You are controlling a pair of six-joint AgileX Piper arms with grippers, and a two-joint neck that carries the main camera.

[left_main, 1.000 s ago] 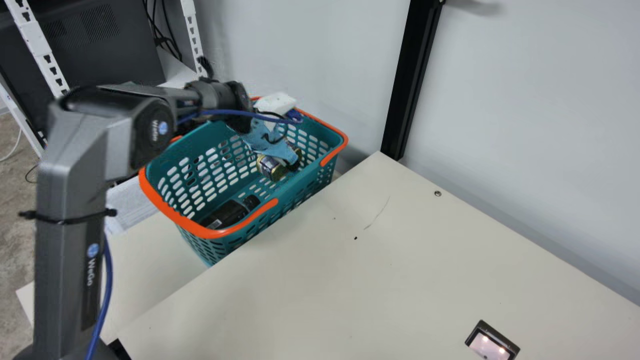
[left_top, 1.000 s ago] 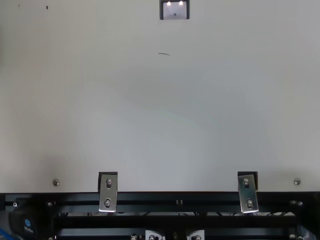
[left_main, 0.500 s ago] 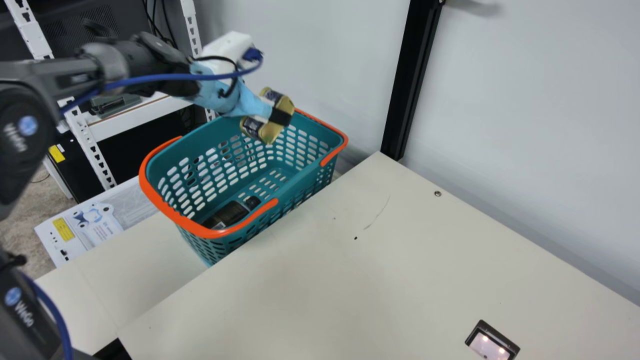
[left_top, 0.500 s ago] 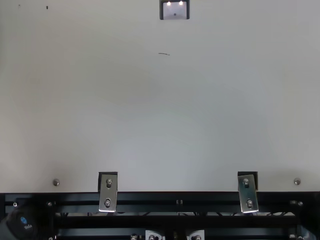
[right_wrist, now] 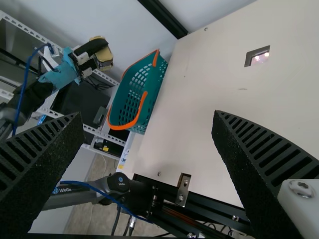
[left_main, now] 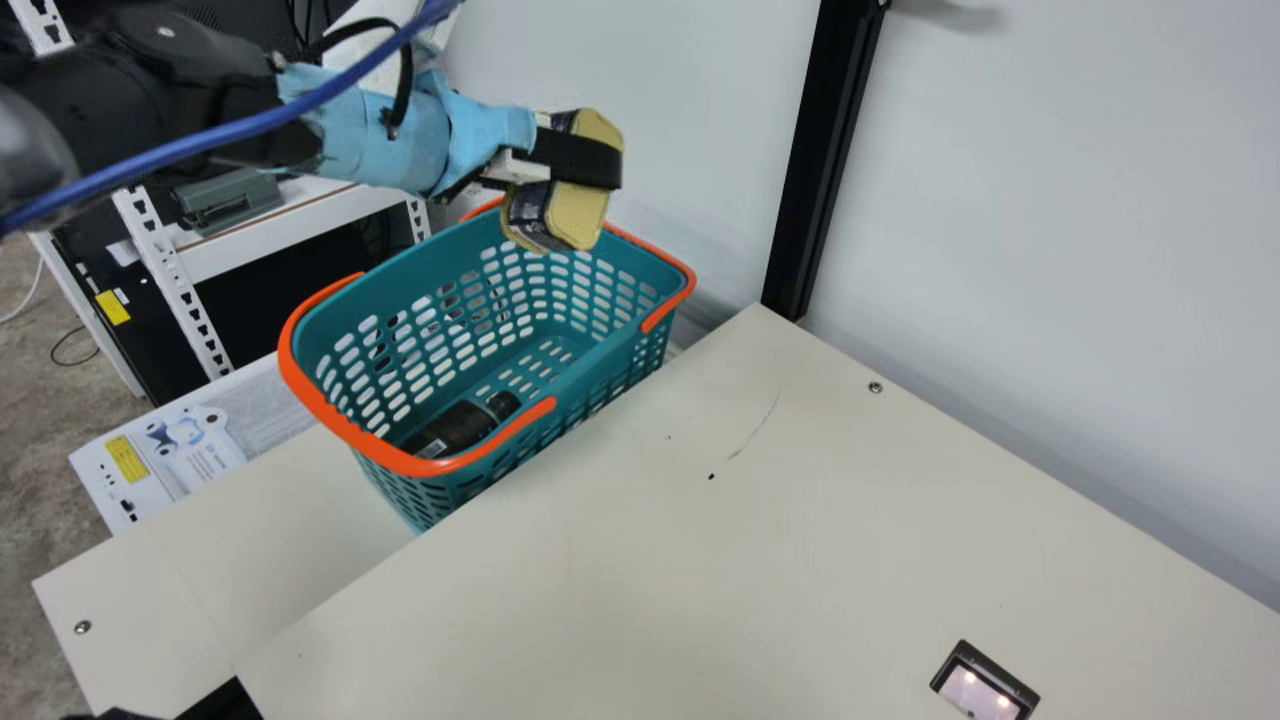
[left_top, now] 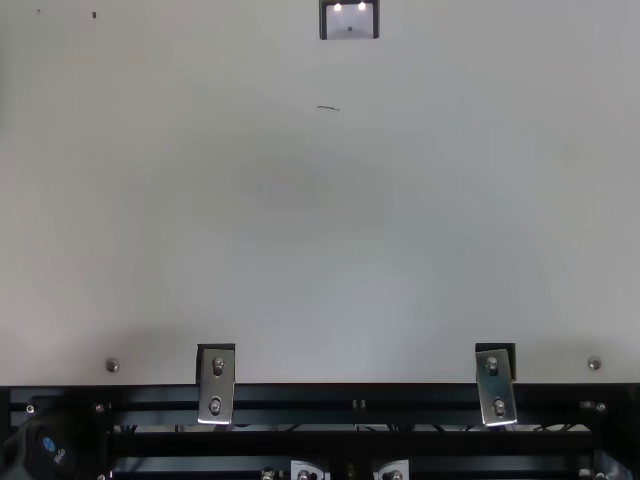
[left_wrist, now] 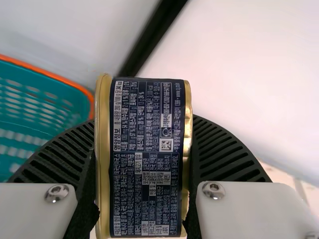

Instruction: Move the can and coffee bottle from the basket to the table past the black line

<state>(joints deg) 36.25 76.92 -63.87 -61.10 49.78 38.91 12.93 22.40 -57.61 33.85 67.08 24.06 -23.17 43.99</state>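
While pinching the can (left_wrist: pixel 144 159) with the left gripper (left_main: pixel 590 160) above the basket (left_main: pixel 420 272) and holding the right gripper (right_wrist: pixel 147 116) spread, clear the orange rim (left_main: pixel 345 425) fully before traversing to the table (left_main: pixel 850 520), leaving the coffee bottle (left_main: pixel 455 428) in the basket.

A grey device (left_main: pixel 228 201) rests on the white shelf (left_main: pixel 300 224), a cable (left_main: pixel 72 365) on the floor (left_main: pixel 40 440)
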